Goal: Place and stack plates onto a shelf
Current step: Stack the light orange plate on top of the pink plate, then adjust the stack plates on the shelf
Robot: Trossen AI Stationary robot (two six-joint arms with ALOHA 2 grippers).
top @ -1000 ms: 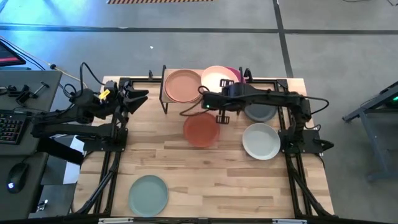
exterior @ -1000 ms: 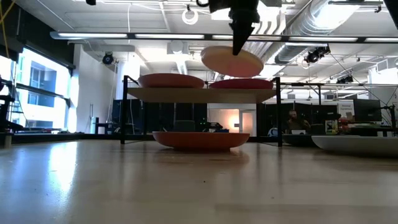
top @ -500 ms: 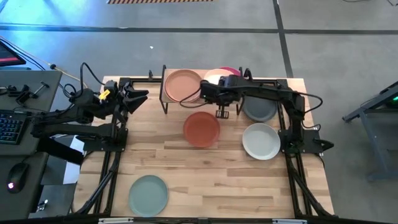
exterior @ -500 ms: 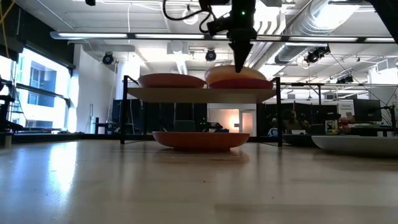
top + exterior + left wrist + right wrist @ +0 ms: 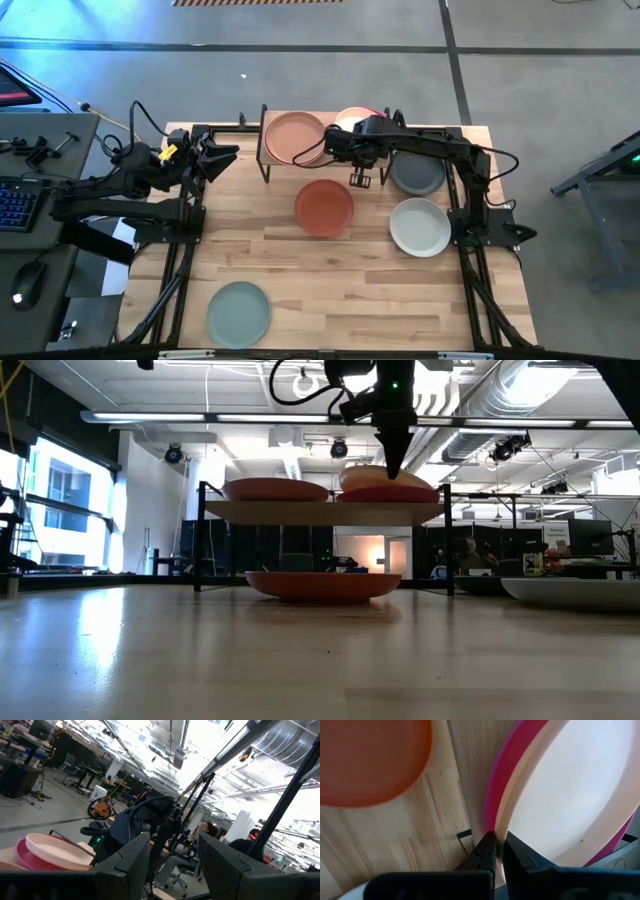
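Because our right claw (image 5: 495, 851) is pinching the cream plate (image 5: 570, 795) by its rim, we can rest it squarely on the magenta plate (image 5: 495, 790) on the shelf (image 5: 268, 150), upper centre, while our left claw (image 5: 222, 155) waits spread at upper left.

No readable text, labels, brands or numbers in any view. Plates, shelf, worktop and arms carry no legible markings. Background monitors and signage in the room are too small and blurred to read.
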